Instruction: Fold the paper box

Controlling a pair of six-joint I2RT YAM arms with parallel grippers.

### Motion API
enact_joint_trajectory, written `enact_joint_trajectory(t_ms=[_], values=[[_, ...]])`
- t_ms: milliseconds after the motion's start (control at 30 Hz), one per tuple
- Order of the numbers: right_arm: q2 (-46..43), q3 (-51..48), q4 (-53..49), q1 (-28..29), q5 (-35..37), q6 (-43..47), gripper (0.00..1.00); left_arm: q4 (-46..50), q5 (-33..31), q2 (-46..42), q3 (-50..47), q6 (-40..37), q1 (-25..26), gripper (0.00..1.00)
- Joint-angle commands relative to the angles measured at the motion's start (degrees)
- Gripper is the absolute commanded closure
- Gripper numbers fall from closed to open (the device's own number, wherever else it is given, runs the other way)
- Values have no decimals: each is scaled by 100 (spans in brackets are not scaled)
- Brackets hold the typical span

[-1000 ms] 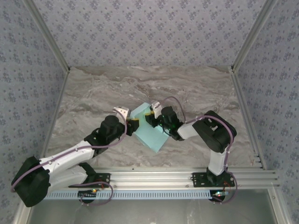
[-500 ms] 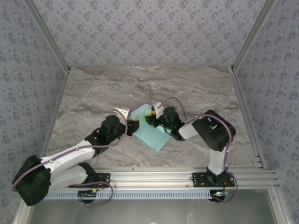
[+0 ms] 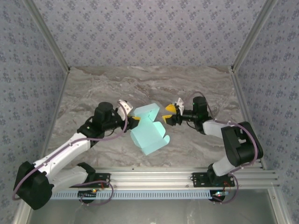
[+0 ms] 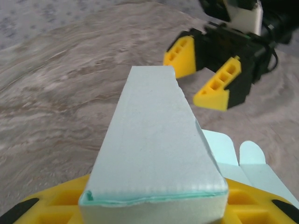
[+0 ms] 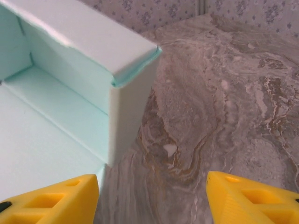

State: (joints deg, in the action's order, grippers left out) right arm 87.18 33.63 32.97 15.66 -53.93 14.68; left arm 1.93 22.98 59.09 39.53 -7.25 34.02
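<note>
The paper box (image 3: pixel 148 133) is light aqua card held partly folded above the marble table, with one wall standing up at its far edge. My left gripper (image 3: pixel 131 116) is shut on the left end of that wall. In the left wrist view the wall (image 4: pixel 154 149) runs away from between the yellow fingers (image 4: pixel 51 205). My right gripper (image 3: pixel 169 114) hangs open just right of the box, clear of it. In the right wrist view its jaws (image 5: pixel 152 198) stand wide over bare marble, with the box corner (image 5: pixel 126 79) ahead on the left.
Patterned walls and metal frame posts (image 3: pixel 243 46) close in the marble table (image 3: pixel 140 84) on three sides. An aluminium rail (image 3: pixel 154 179) runs along the near edge by the arm bases. My right gripper also appears in the left wrist view (image 4: pixel 205 74), beyond the wall's far end.
My right gripper has let go of the box, opened and drawn back to the right. The left arm has risen a little and turned, still holding the wall.
</note>
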Motion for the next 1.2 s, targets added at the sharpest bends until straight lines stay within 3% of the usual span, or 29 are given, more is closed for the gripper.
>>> enact_joint_trajectory(t_ms=[0,133,300,533,833,867,900,1033,1167], values=[[-301,55,-1382,10,-516,1149,30,1174,1400,56,459,-1631,-103,67],[-596,132,-2235,364,-538,2068,27,1578,2427,177,734,-2369,-274,66],[-1156,-8,-2354,750,-379,2254,28,2021,3128,438,1088,-2812,-289,66],[-1767,-119,-2647,1007,-169,2151,32,1831,3201,550,1119,-2722,-274,66],[-1654,-105,-2121,1290,316,1421,28,1793,3275,643,1175,-2711,-217,66],[-1616,-102,-2072,1290,374,1355,10,1801,3246,648,1172,-2716,-219,66],[-1570,-102,-2011,1290,398,1295,0,1822,3211,638,1171,-2744,-217,67],[-1449,-142,-1903,1316,231,1345,1,1826,3080,580,1150,-2778,-216,67],[-1439,-208,-1938,1423,634,1595,2,2048,3002,503,1211,-2933,-222,67]])
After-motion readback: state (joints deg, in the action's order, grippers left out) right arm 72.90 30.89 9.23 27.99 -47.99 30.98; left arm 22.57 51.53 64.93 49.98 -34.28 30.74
